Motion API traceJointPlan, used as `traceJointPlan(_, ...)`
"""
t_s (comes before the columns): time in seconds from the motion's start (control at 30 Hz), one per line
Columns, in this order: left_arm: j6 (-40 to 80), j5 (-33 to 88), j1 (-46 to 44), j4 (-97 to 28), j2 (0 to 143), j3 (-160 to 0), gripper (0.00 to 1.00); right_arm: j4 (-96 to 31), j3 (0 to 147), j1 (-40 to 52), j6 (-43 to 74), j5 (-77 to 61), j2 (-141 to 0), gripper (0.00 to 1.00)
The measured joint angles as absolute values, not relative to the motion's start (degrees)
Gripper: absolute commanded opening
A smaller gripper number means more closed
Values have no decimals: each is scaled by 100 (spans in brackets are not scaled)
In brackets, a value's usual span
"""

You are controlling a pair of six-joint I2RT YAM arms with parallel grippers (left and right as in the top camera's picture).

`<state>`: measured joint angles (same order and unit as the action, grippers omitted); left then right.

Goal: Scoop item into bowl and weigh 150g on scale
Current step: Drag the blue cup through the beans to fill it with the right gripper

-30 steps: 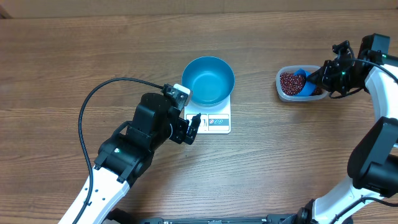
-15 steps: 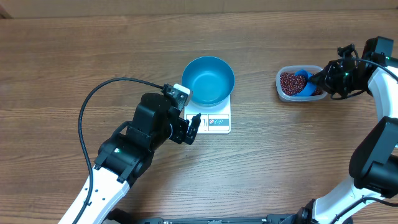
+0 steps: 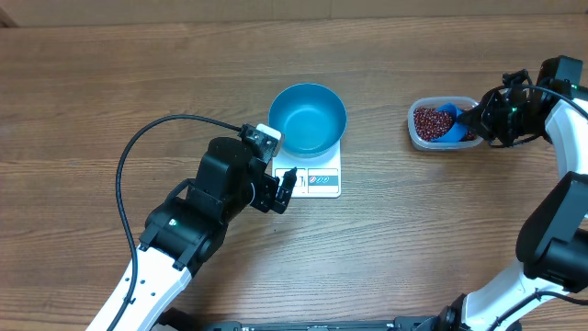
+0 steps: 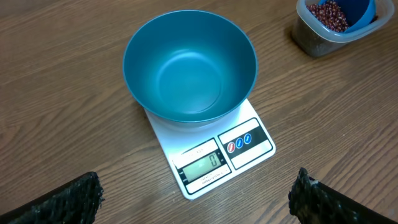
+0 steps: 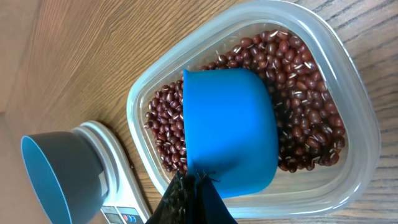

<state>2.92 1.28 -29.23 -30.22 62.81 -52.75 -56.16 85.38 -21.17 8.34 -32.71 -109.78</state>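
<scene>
My left arm reaches up from the lower left edge at a slant, white link first and then the black wrist, with its black cable looping out to the side. My left gripper points toward the middle, its jaws spread as wide as they go, so only the two dark fingertips show at the wrist view's lower corners. My right arm climbs the right edge and bends left at the top, where my right gripper is pinched tight on the blue scoop.
</scene>
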Motion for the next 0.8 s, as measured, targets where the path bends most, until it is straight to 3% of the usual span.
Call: traceJointPlan(0.8, 290, 128, -2923, -3022, 6281, -5275, 100, -5699, 8499, -2265, 722, -3610, -11030, 4)
